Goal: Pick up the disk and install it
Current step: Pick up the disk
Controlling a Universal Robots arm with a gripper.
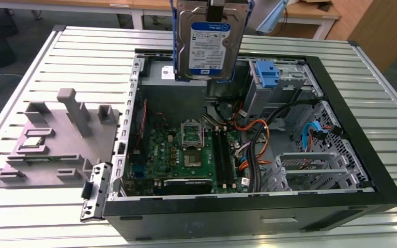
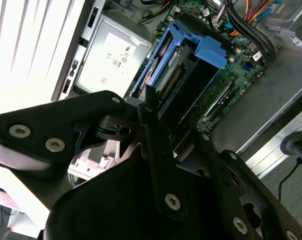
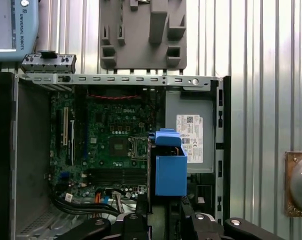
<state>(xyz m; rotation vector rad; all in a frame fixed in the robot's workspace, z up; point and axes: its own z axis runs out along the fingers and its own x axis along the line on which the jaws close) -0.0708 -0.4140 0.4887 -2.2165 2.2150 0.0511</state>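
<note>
The disk (image 1: 209,44), a silver-grey drive with a blue-and-white label and blue side rails, hangs upright above the back of the open computer case (image 1: 364,139). My gripper (image 1: 214,6) is shut on its top edge at the upper border of the exterior view. In the second wrist view the black fingers (image 2: 153,135) clamp the disk (image 2: 183,70) over the case interior. In the first wrist view the disk (image 3: 170,167) is seen edge-on past my gripper (image 3: 163,220), above the motherboard (image 3: 116,145).
Inside the case are the motherboard (image 1: 184,155), orange and black cables (image 1: 257,134), a drive bay with a blue bracket (image 1: 268,75), and a grey power supply (image 3: 191,135). A grey moulded fixture (image 1: 60,137) lies on the slatted table (image 1: 40,217) at the exterior view's left.
</note>
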